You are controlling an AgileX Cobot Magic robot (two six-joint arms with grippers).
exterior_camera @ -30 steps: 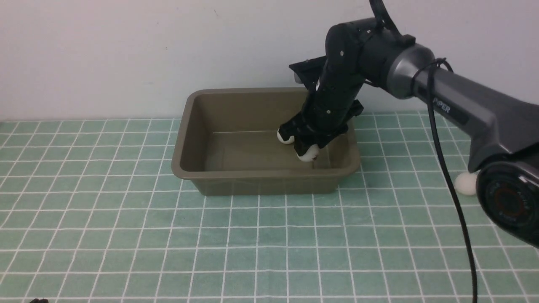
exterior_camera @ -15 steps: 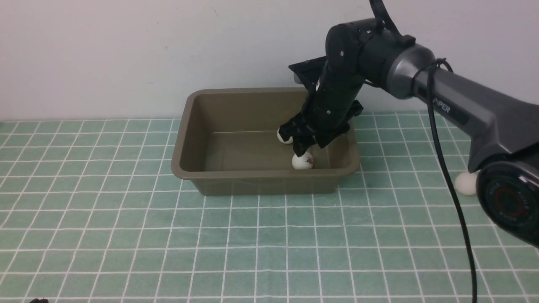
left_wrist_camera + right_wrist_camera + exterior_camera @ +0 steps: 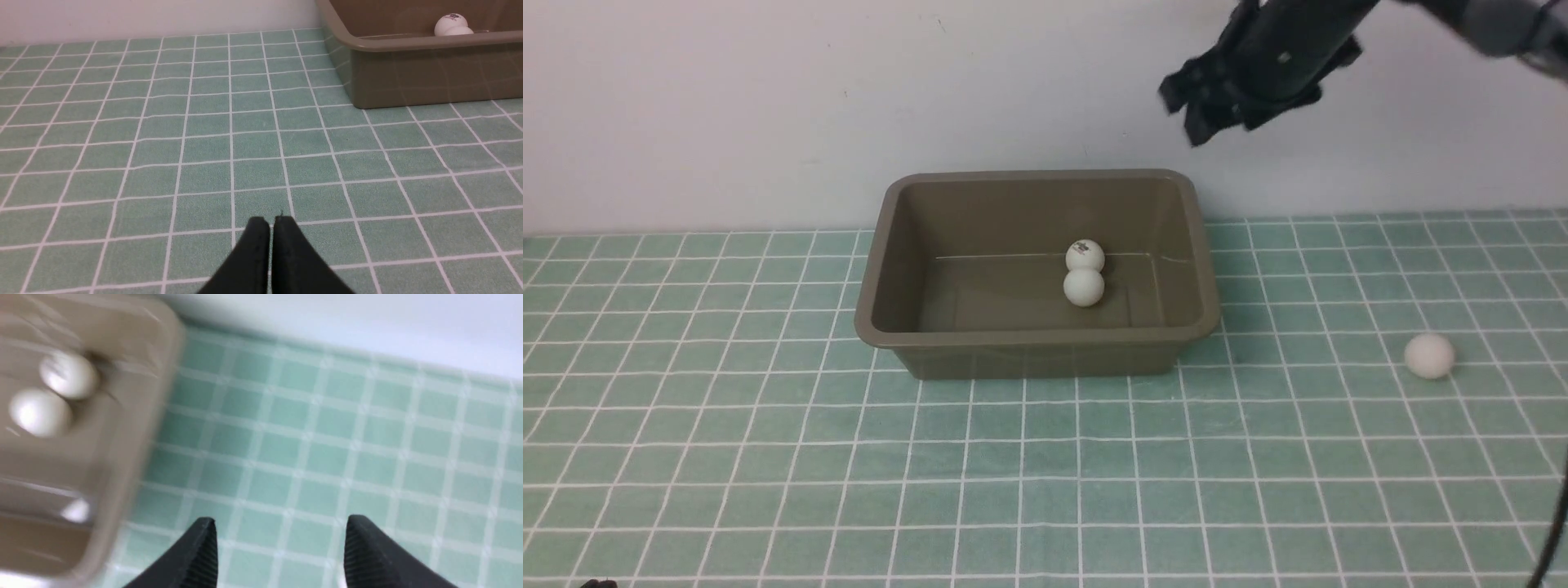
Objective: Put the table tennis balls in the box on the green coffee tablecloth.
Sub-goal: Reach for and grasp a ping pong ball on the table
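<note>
While 2 balls (image 3: pixel 1084 287) touch inside the box (image 3: pixel 1037 339), 1 ball (image 3: pixel 1429 356) lies on the cloth (image 3: pixel 768 457) well to its right; the right pincer (image 3: pixel 1188 114) hangs high, spread open, empty; a glancing descent could send that ball rolling off.

Upper right in the front view, the right arm (image 3: pixel 1282 49) is a dark smear cut by the top edge, and the right jaws at its end are too blurred to tell apart. A small dark scrap (image 3: pixel 596 583) at the bottom left edge cannot be identified. In the left wrist view the box (image 3: pixel 408 73) runs off the upper right, its rim hiding most of the nearer ball (image 3: pixel 459 31); the left jaws are cropped at the bottom. The right wrist view is soft throughout, and a white glint (image 3: pixel 75 510) on the box cannot be made out.
</note>
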